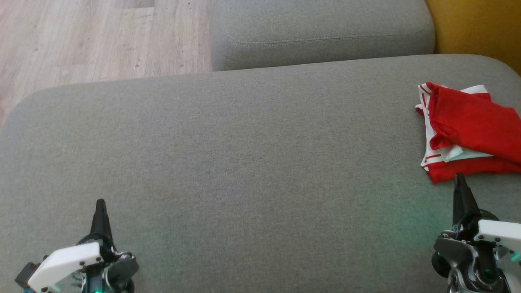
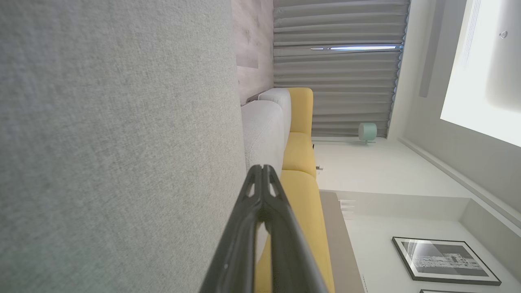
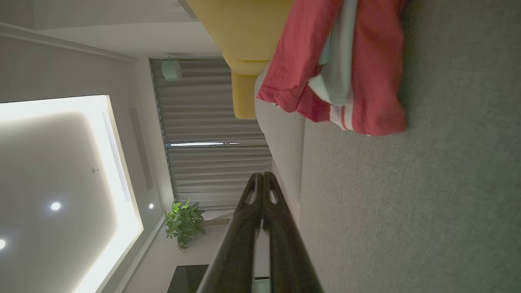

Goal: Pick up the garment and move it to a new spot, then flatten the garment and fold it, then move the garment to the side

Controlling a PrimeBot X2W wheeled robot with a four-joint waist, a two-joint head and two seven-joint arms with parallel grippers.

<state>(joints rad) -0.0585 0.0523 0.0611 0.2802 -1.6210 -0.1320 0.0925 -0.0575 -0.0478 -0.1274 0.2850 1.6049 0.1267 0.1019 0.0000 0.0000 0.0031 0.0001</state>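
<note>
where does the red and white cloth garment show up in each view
head view: red and white cloth garment at the right edge, just beyond the right hand
left wrist view: grey fabric cushion left, yellow sofa centre
right wrist view: garment at top, right of centre
shared landmark: the yellow sofa

the left gripper (image 1: 100,202) ends in two long matte-black fingers (image 1: 100,221) that narrow to one slim point. behind them sits a white angular plastic cover (image 1: 65,262) dotted with small dark screws, beside a rounded dark grey housing (image 1: 122,269), with a green-teal light glowing at the base. the right gripper (image 1: 459,179) has the same black taper, a white cover plate (image 1: 500,230) with dark screws, a grey metal body (image 1: 452,246) and a black round knuckle, with teal lights lower down. from the wrist views, each finger is a glossy black bar with small elongated cut-outs near its tip.
</note>
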